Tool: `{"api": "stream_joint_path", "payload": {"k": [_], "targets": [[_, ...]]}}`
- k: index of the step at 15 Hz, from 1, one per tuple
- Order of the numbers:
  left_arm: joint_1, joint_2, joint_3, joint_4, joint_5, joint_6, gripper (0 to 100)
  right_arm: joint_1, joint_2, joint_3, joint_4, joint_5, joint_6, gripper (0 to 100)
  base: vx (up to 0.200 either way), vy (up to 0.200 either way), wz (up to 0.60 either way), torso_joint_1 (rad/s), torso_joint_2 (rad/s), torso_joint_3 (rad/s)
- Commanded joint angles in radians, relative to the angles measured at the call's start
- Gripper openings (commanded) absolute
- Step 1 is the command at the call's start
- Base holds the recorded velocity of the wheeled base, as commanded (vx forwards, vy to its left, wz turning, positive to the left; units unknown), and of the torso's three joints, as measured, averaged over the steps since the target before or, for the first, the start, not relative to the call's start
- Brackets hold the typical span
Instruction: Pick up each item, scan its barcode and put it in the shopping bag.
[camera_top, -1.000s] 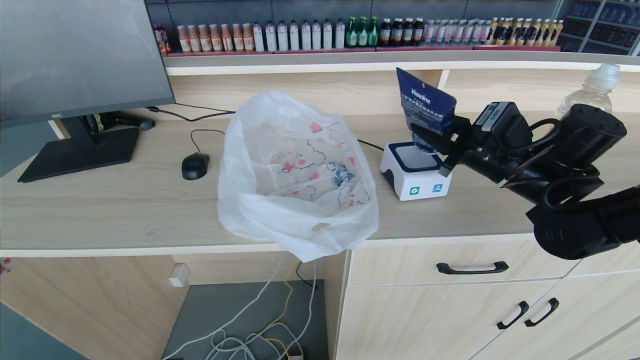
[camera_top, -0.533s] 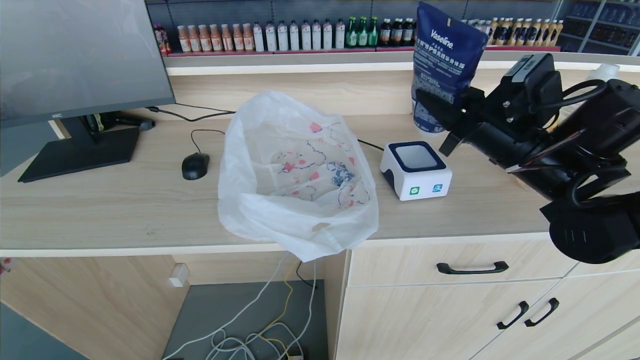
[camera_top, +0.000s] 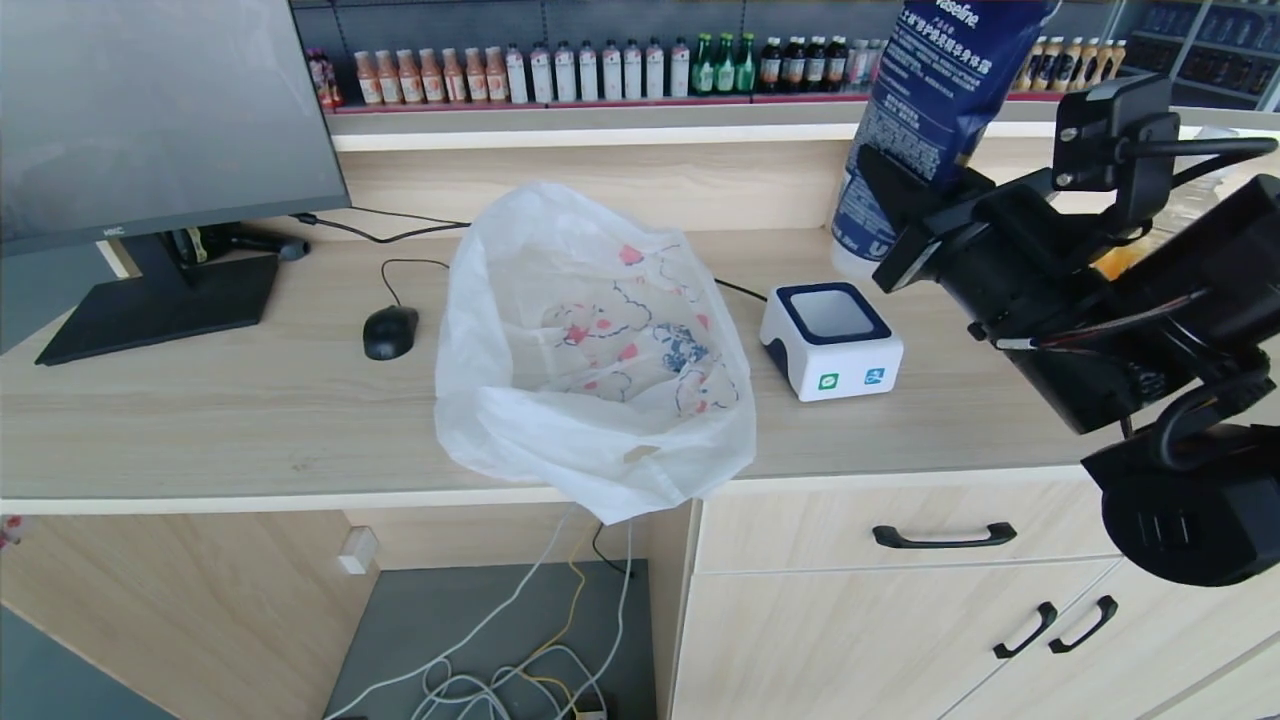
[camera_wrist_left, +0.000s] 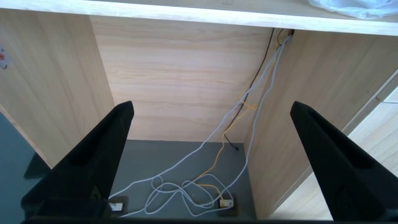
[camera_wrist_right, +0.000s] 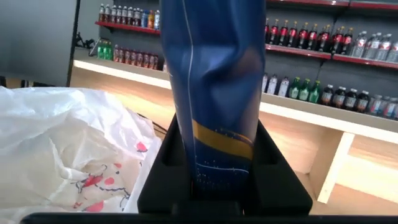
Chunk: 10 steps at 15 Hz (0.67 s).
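**Blue pouch held high beside the scanner**

The left gripper (camera_wrist_left: 211, 109) hangs in front of the counter (camera_top: 250, 400), fingers spread wide, holding nothing. The open shopping bag (camera_top: 590, 330) sits at the counter's front edge, the scanner (camera_top: 832, 340) just beside it. Behind the scanner, the right gripper (camera_top: 893, 225) clamps the blue pouch (camera_top: 930, 90) upright, clear above the counter.

We are at a shop checkout. Behind our tabletop (camera_top: 250, 410) runs a shelf of drink bottles (camera_top: 640, 70). A barcode scanner (camera_top: 831, 340) and monitor (camera_top: 150, 110) stand on it.
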Motion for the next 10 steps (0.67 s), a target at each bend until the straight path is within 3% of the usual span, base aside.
{"api": "stream_joint_path", "payload": {"k": [1,4,7,10], "targets": [[0.001,0.0,0.0,0.0,0.0,-0.001,100,0.029,-0.006,0.022,-0.023,-0.064,0.025,0,0.0,0.0,0.0,0.0,0.0,0.0],[0.001,0.0,0.0,0.0,0.0,-0.003,100,0.049,0.032,0.004,-0.066,-0.208,0.109,0,0.0,0.0,0.0,0.0,0.0,0.0],[0.001,0.0,0.0,0.0,0.0,-0.006,100,0.046,0.049,-0.03,-0.078,-0.221,0.12,0,0.0,0.0,0.0,0.0,0.0,0.0],[0.001,0.0,0.0,0.0,0.0,-0.008,100,0.046,0.055,-0.03,-0.089,-0.222,0.131,0,0.0,0.2,0.0,-0.001,0.0,-0.001]]}}
